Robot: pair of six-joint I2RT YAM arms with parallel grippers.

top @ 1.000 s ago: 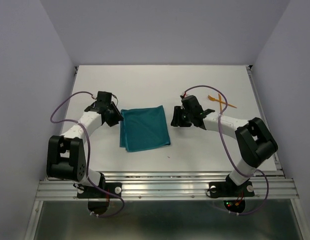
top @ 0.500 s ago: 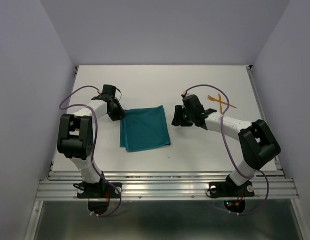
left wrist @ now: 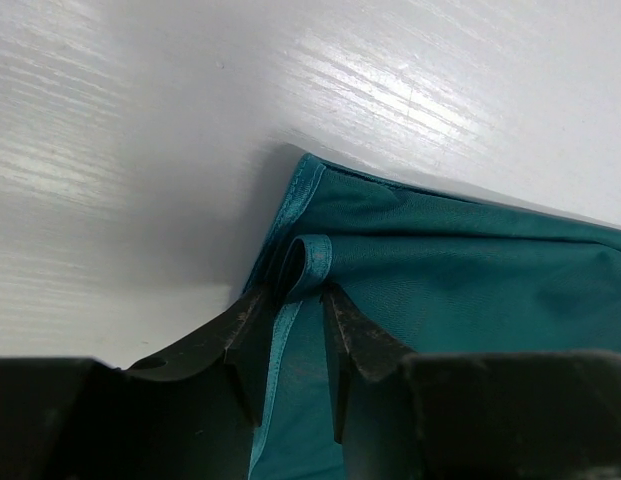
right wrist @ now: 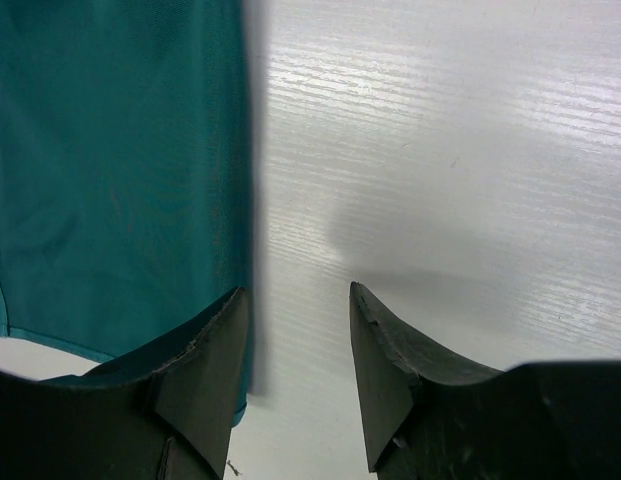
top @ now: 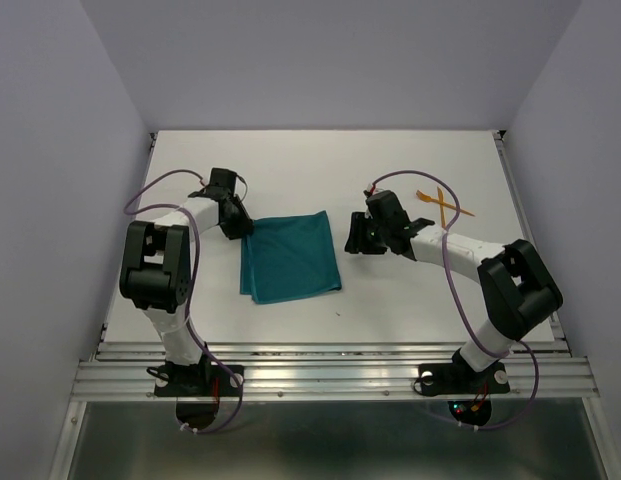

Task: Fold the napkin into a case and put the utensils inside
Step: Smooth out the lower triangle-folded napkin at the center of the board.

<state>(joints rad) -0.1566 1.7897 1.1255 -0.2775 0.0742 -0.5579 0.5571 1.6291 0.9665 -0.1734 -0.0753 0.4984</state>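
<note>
The teal napkin (top: pixel 290 258) lies folded into a rough square mid-table. My left gripper (top: pixel 242 228) is at its far left corner. In the left wrist view the gripper (left wrist: pixel 298 292) is closing on the napkin (left wrist: pixel 450 260): the top layer's hem curls up between the fingertips. My right gripper (top: pixel 352 242) hovers open beside the napkin's right edge. In the right wrist view that gripper (right wrist: pixel 295 295) is empty, with its left finger over the napkin (right wrist: pixel 110 170) and bare table between the jaws. The two orange utensils (top: pixel 442 205) lie crossed at the far right.
The white table (top: pixel 410 290) is walled at the back and on both sides. A metal rail (top: pixel 330 375) runs along the near edge. The right arm's cable (top: pixel 445 270) loops above the table between the utensils and the arm's base.
The left arm has swung its elbow up and back, and its gripper has shifted to the napkin's far left corner and narrowed onto the hem. The right arm has barely moved.
</note>
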